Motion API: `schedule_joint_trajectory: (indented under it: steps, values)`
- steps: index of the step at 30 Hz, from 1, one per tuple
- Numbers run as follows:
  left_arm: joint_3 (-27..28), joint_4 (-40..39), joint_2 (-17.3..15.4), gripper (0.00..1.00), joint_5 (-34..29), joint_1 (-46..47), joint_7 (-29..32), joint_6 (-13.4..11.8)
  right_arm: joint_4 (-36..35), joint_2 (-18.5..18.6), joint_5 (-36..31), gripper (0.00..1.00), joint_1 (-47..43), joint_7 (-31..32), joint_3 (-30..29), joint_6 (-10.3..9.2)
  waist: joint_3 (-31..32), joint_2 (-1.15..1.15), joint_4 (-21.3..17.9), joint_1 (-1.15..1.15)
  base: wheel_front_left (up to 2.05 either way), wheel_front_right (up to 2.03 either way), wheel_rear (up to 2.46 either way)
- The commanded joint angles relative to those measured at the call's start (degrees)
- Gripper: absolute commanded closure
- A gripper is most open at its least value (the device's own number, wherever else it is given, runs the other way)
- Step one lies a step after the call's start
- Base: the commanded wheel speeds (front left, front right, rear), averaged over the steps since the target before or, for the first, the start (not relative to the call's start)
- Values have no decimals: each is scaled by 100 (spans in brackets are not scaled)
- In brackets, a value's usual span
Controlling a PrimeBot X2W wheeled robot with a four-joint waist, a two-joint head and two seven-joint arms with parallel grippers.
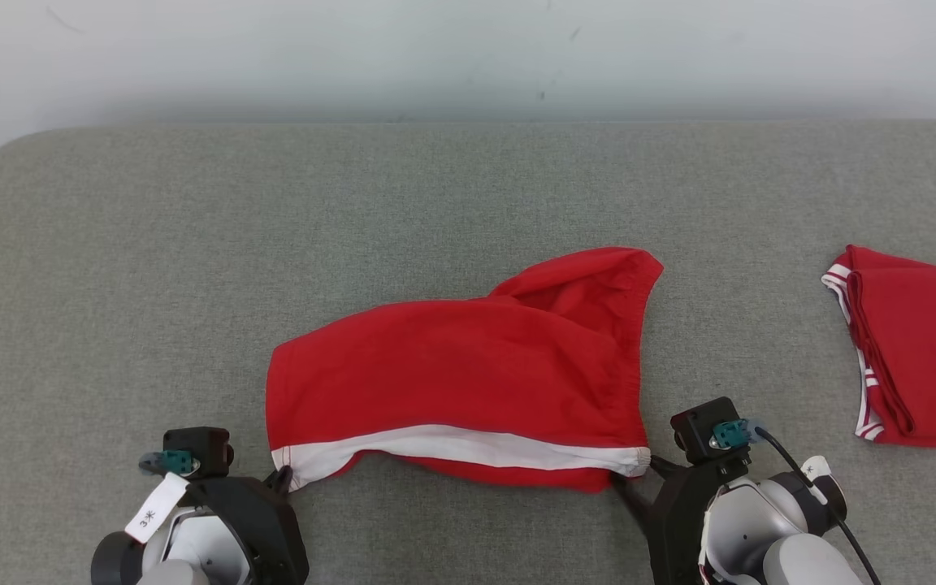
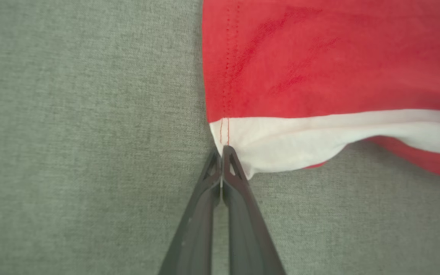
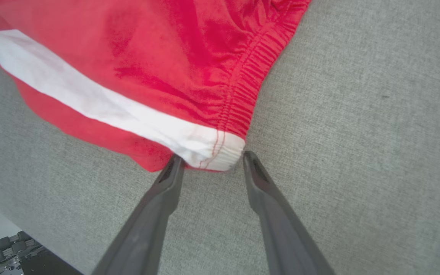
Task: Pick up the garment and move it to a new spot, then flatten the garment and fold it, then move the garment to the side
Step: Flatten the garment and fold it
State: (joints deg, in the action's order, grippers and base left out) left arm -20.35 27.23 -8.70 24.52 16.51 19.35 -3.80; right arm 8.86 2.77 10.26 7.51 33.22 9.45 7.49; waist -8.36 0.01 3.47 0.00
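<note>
Clamping the shorts' (image 1: 452,374) 7 o'clock corner in our left gripper (image 1: 283,478), we hold our right gripper (image 1: 640,478) agape astride 5 o'clock; second garment (image 1: 923,366) at 3.

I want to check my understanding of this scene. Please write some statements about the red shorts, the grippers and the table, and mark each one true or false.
1. The left gripper is closed on the white-striped corner of the red cloth shorts. True.
2. The right gripper is closed as well. False: its jaws stand open, one on each side of the shorts' waistband corner.
3. The shorts lie on a grey fabric-covered table. True.
4. The shorts are the one garment there. False: a second red garment lies to the robot's right.
</note>
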Motion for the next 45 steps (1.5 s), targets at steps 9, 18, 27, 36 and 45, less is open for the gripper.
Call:
schedule_joint_trajectory:
  steps: [9, 18, 27, 36, 45]
  values:
    - [12, -55, -79, 100, 38, -2, -208, -54, -116, 24, -61, 100, 121, -252, -101, 0, 15, -1, 45, 0, 0, 0, 0]
    - [113, -448, 2, 100, 119, 167, -821, 63, -513, 23, -39, 100, 205, -500, -258, 0, 92, -1, 0, 0, 0, 0, 0]
    - [419, -1104, 56, 100, 247, 586, -1495, 37, -884, 23, -372, 100, 773, -584, -355, 0, 156, -1, -136, 0, 0, 0, 0]
    - [646, -1324, 212, 100, 428, 1400, -1679, -26, -908, 19, -958, 100, 1630, -513, -373, -1, 301, -1, -273, 0, 0, 0, 0]
    - [698, -1022, 130, 100, 292, 2350, -1787, -84, -275, 579, -662, 100, 2509, -692, 90, -5, 468, -1, -506, 0, 0, 0, 0]
